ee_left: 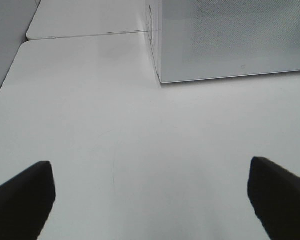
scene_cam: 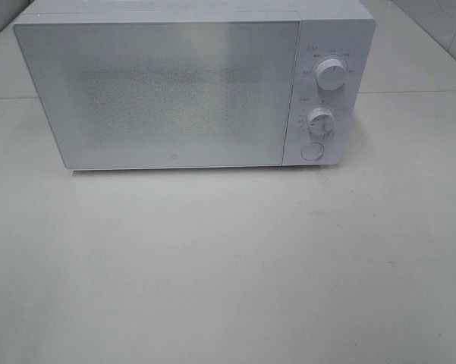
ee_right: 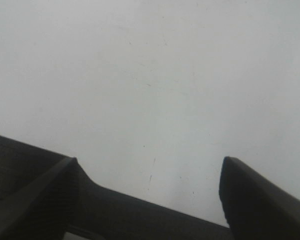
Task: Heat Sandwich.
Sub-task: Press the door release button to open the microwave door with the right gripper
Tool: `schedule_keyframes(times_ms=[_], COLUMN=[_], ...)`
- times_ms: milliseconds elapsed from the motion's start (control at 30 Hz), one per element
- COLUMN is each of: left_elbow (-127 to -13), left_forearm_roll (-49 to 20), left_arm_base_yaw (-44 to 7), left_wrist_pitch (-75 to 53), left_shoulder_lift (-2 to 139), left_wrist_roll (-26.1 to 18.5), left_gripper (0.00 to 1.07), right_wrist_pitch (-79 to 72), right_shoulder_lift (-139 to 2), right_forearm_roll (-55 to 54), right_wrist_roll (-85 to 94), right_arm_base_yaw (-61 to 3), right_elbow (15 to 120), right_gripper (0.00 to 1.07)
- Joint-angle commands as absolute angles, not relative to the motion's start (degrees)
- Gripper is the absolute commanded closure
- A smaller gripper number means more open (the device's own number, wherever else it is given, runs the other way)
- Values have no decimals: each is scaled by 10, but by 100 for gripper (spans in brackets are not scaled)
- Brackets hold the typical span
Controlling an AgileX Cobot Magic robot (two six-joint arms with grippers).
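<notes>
Two grippers, both empty, and neither shows in the high cam, so both arms are prob. parked back off the work area. Left gripper [ee_left: 150, 165] has its jaws spread fully wide over the bare table [ee_left: 90, 100] w/ nothing between them. It faces the front corner of the microwave [ee_left: 229, 40], which reads to me as a ready pose. Right gripper [ee_right: 150, 160] is also well apart w/ nothing between, and its cam sees plain tabletop and the table's edge w/ a dark area beyond. The sandwich isn't visible in any cam. The door [scene_cam: 159, 95] is shut and its mesh window shows nothing I can make out, so I can't tell if the sandwich is inside or off-frame. Upper dial [scene_cam: 332, 77], lower dial [scene_cam: 319, 121] and button [scene_cam: 312, 151] sit on the right-hand panel, so I'd guess those fall to the right arm. Nothing lies on the table in front of the door, which leaves it room to swing.
</notes>
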State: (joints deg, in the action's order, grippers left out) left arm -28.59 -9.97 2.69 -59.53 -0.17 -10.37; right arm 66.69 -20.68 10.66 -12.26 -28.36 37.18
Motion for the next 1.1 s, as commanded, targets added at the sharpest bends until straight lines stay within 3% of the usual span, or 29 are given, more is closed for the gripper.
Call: schedule_keyframes(times_ms=[33,500,767,1100], left_elbow=[-285,-285,-285,-285], left_forearm_roll=[-101,-101,-100,-100], left_arm_base_yaw=[21,21,21,21], left_wrist_pitch=[-592,-592,-593,-593], left_shoulder_lift=[-17,-17,-17,-15], left_wrist_roll=[-100,-100,-100,-100], left_gripper=[3,3,3,3], right_wrist_pitch=[685,661,611,594], right_shoulder_lift=[-163,-26,18,18], right_forearm_roll=[105,104,91,76], right_wrist_roll=[-115,-80,-68,-48], right_arm_base_yaw=[-261,-149,-89,-80], right_elbow=[374,366,307,290], right_gripper=[31,31,31,31])
